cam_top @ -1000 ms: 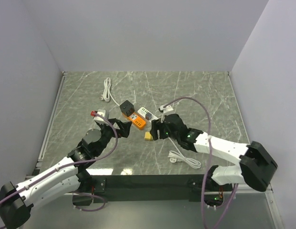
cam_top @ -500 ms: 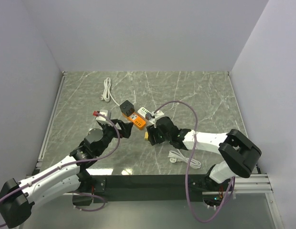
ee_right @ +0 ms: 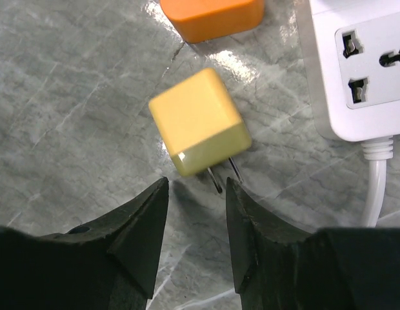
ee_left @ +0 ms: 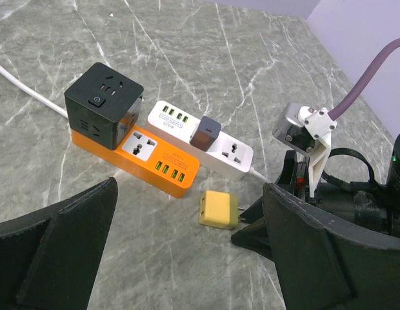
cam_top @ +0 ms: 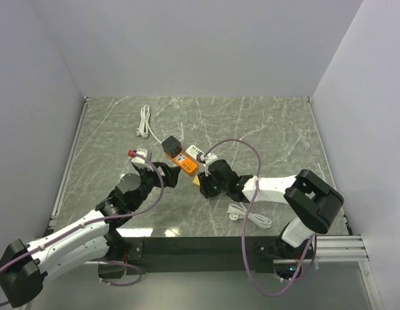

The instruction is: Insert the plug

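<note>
You had not inserted the plug [ee_right: 199, 121] yet: it lay beside the orange strip [ee_left: 158, 161], with the right gripper [ee_right: 197, 187] narrowly open, holding nothing.

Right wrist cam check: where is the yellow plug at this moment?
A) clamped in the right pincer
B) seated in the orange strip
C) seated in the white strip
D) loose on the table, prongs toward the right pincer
D: the yellow plug lies free on the table, its prongs pointing at the open right pincer, nothing gripping it.
</note>
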